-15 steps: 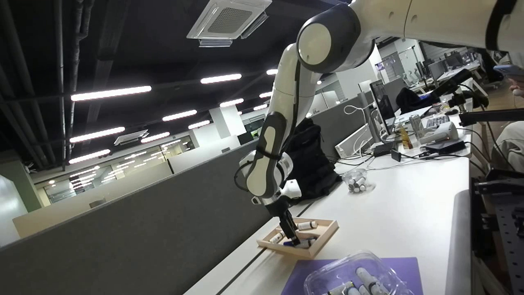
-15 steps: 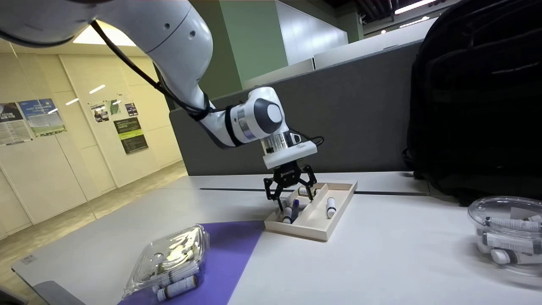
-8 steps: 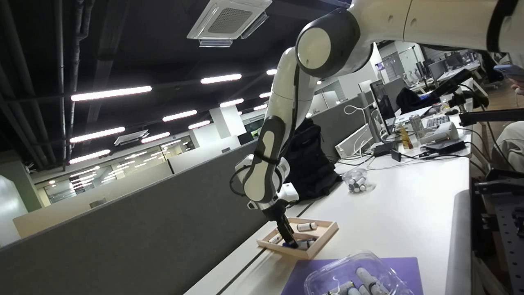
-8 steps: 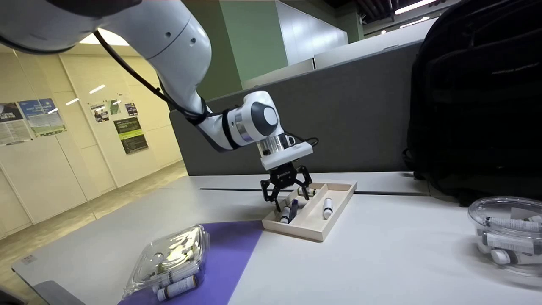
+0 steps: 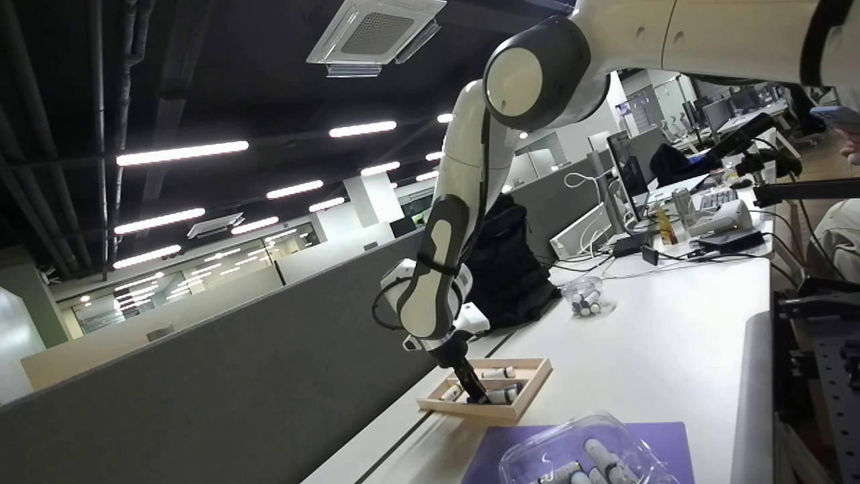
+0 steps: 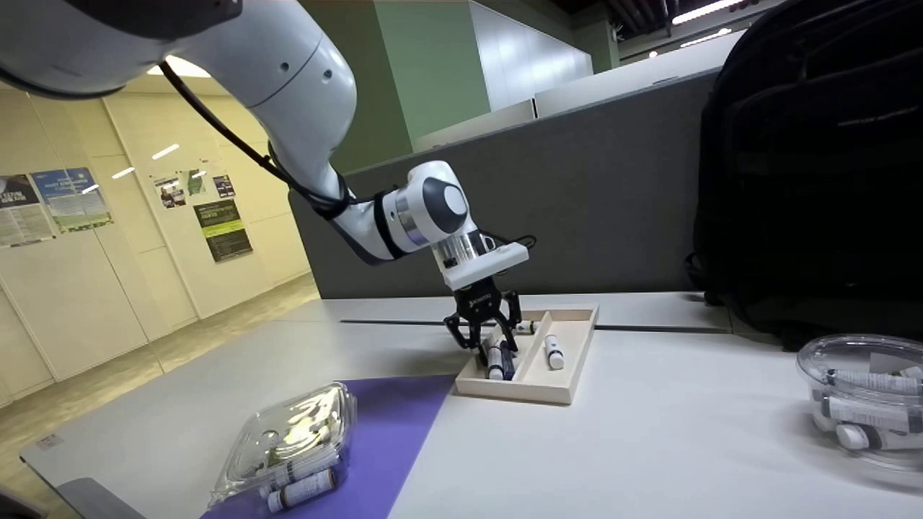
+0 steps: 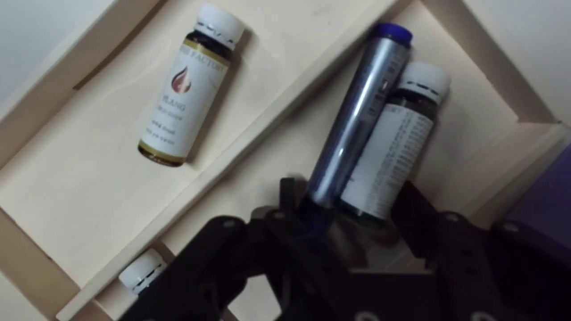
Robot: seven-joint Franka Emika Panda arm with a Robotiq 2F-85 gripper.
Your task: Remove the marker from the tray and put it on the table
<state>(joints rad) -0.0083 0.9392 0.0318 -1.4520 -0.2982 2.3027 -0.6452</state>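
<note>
The marker (image 7: 354,120), slim and silvery dark with a blue end, lies in one compartment of the tray (image 6: 515,391), against a white-capped bottle (image 7: 388,160). My gripper (image 7: 349,191) reaches down over their near ends, jaws partly closed, one finger on the marker's side and the other against the bottle. Whether they are squeezed is unclear; the marker's lower end is lost among the dark fingers. In both exterior views the gripper (image 5: 482,401) (image 6: 498,353) is inside the tray, which sits on the white table (image 6: 649,418).
A bottle (image 7: 187,98) lies in the other compartment, and another bottle's cap (image 7: 142,269) shows by the finger linkage. A purple mat (image 6: 425,411) with a clear box (image 6: 288,440) is near the tray. Behind stand a grey partition (image 6: 591,216) and black backpack (image 6: 807,180); a clear tub (image 6: 865,404) holds bottles.
The gripper has shifted and its jaws have come closer together around the marker and bottle. The tray has turned slightly, and the things inside it have shifted.
</note>
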